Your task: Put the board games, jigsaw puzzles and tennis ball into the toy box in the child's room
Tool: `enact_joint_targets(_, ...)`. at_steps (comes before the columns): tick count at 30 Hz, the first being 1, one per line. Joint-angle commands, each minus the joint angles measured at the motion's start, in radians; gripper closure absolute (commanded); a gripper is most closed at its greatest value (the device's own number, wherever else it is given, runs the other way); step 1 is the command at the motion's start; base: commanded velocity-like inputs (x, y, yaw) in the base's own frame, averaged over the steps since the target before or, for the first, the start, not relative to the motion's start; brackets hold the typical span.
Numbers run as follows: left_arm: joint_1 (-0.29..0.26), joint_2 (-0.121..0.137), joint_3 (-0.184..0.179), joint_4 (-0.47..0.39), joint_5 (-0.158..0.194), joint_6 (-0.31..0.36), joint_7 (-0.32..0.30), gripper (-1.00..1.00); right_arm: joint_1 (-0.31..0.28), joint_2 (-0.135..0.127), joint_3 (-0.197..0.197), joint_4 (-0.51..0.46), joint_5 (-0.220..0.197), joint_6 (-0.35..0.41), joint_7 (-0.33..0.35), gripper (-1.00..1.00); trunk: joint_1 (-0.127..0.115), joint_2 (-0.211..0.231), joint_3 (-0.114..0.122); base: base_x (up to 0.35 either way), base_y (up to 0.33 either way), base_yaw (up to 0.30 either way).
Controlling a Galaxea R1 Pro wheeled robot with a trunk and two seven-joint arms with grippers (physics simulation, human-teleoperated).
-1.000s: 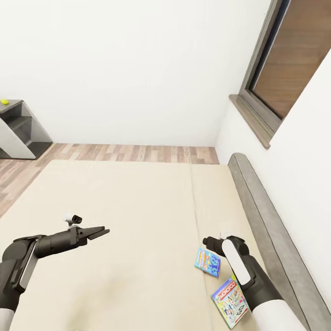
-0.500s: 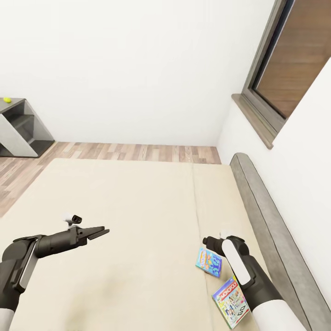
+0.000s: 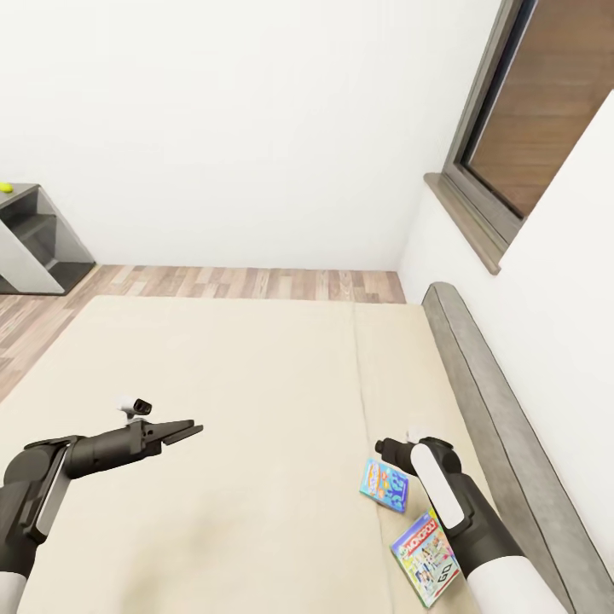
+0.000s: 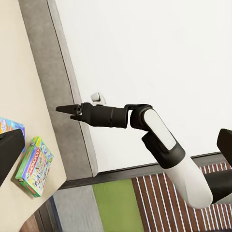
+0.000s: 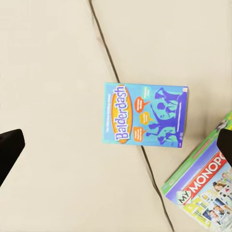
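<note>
Bed: the cream mattress is spreading across the lower head view, its seam running from 12 toward 6 o'clock.
Blue board game: the Balderdash box is lying flat on the mattress at about 5 o'clock in the head view, straddling the seam; it is also showing in the right wrist view.
Monopoly board game: lying flat just beside the blue box, toward 5 o'clock from it, the two apart by a narrow gap.
Left gripper: hanging above the mattress at about 8 o'clock, well apart from both boxes, its jaws wide apart and holding nothing.
Right gripper: hovering just above the blue box, at its 12 o'clock edge; its fingertips are standing wide apart in the right wrist view, with nothing between them.
Headboard: the grey padded edge is bordering the mattress at 3 o'clock.
Tennis ball: sitting on a grey surface at 9 o'clock.
</note>
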Motion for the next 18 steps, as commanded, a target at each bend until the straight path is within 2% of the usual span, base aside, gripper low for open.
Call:
enact_joint_targets(1, -0.001, 0.0, 0.0, 0.0, -0.001, 0.011, -0.004, -1.0, -0.001, 0.0, 0.001, -0.001, -0.008, 0.002, -0.009, -1.0, 0.001, -0.002, -0.002, 0.0, 0.0, -0.01)
enact_joint_targets(18, -0.001, 0.0, -0.002, 0.0, -0.001, 0.011, -0.004, -1.0, -0.001, -0.001, 0.0, 0.002, -0.008, 0.007, -0.009, -1.0, 0.001, -0.002, -0.005, 0.0, 0.0, 0.0)
